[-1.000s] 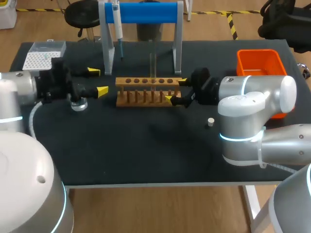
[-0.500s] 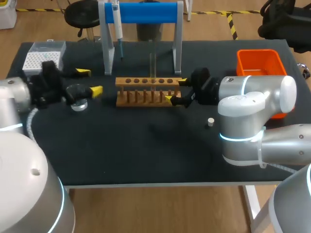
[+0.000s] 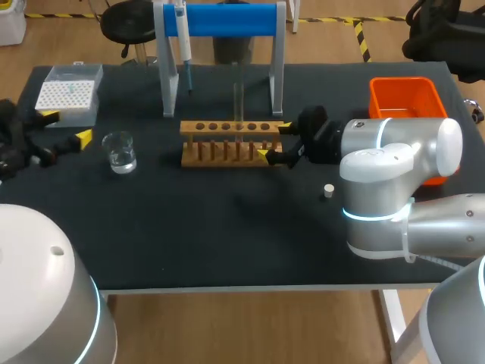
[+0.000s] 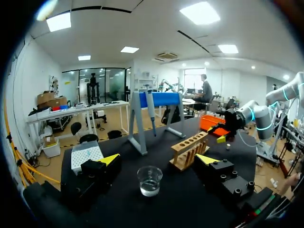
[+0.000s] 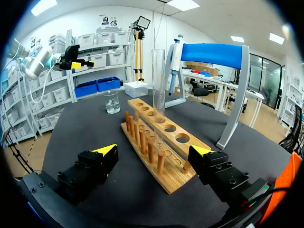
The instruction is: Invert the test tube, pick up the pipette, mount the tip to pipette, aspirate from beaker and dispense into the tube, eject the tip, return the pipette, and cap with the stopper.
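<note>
A clear test tube (image 3: 239, 95) stands upright in the wooden rack (image 3: 229, 142). My right gripper (image 3: 274, 141) is open at the rack's right end; in its wrist view the fingers straddle that end of the rack (image 5: 161, 142), with the test tube (image 5: 158, 85) ahead of them. My left gripper (image 3: 67, 126) is open at the table's left edge, apart from the glass beaker (image 3: 120, 152). The beaker (image 4: 150, 180) sits ahead of and between the left gripper's (image 4: 157, 159) fingers, untouched. The pipette (image 3: 184, 38) hangs on the blue stand. A small white stopper (image 3: 328, 190) lies right of the rack.
A white tip box (image 3: 70, 92) stands at the back left, close to my left gripper. An orange bin (image 3: 405, 98) sits at the back right, behind my right arm. The blue stand's legs (image 3: 277, 76) rise just behind the rack.
My left arm has drawn back to the left, away from the beaker, with its fingers still open. The right arm, rack and test tube have not moved.
</note>
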Controlling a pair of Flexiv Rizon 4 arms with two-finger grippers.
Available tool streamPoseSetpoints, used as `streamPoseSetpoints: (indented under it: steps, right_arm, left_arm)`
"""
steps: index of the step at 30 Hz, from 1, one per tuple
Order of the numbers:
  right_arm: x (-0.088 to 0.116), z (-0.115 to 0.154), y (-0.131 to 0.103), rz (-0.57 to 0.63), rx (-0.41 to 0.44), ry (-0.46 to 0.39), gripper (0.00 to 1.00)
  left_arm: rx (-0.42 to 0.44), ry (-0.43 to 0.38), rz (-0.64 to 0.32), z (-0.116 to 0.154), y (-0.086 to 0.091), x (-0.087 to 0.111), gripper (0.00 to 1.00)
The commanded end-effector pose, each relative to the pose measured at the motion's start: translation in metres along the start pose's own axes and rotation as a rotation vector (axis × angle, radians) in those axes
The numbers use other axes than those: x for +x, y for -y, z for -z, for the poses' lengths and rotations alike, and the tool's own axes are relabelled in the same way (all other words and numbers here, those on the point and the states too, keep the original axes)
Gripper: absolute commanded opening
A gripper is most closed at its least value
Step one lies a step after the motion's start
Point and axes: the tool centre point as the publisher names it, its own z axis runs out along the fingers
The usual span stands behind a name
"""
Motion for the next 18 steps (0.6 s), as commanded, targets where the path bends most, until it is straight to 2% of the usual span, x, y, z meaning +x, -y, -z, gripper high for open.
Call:
streamPoseSetpoints:
  steps: [1,9,18]
  right_arm:
    - [0.0,0.0,0.001,0.001,-0.002,0.0,1.0]
    - [0.0,0.0,0.001,0.001,-0.002,0.0,1.0]
    - [0.0,0.0,0.001,0.001,-0.002,0.0,1.0]
  left_arm:
    - [-0.021,0.205,0.009,0.024,0.002,0.002,1.0]
    - [-0.042,0.311,0.035,0.028,0.002,-0.02,1.0]
    - [-0.063,0.372,0.052,-0.002,-0.003,-0.059,1.0]
